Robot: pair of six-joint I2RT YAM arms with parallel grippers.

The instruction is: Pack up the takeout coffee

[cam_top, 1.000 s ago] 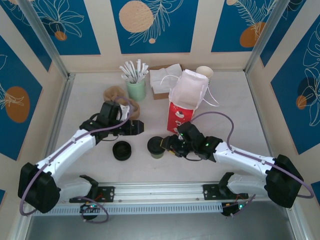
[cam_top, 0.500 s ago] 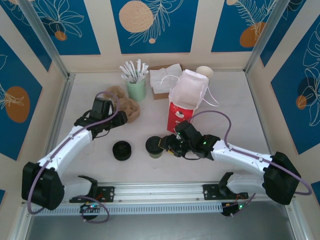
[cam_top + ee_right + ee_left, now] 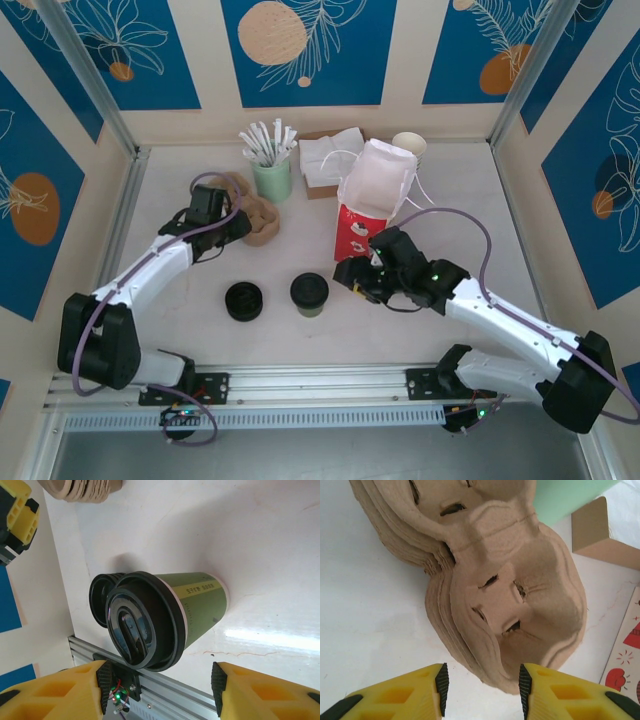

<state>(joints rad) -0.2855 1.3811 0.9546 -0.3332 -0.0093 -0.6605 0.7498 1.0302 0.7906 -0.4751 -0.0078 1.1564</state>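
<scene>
The takeout coffee [image 3: 310, 293], an olive-green paper cup with a black lid, stands upright on the white table. In the right wrist view the takeout coffee [image 3: 200, 605] sits just ahead of my right gripper [image 3: 160, 690], which is open and apart from it. My right gripper [image 3: 350, 277] hovers just right of the cup, below the red-and-white bag [image 3: 372, 200]. My left gripper [image 3: 240, 226] is at the brown stack of pulp cup carriers [image 3: 257, 216]. In the left wrist view my left gripper [image 3: 480, 690] stands open, with the near edge of the carriers [image 3: 510, 605] between its pads.
A low stack of black lids [image 3: 244, 300] lies left of the cup. At the back stand a mint cup of white sticks [image 3: 271, 178], a box of napkins [image 3: 325, 165] and lidless cream cups [image 3: 409, 146]. A metal rail [image 3: 320, 385] runs along the near edge.
My right gripper has opened, let go of the coffee and drawn back to the right. My left arm has swung back-left to the carrier stack, its jaws narrowing.
</scene>
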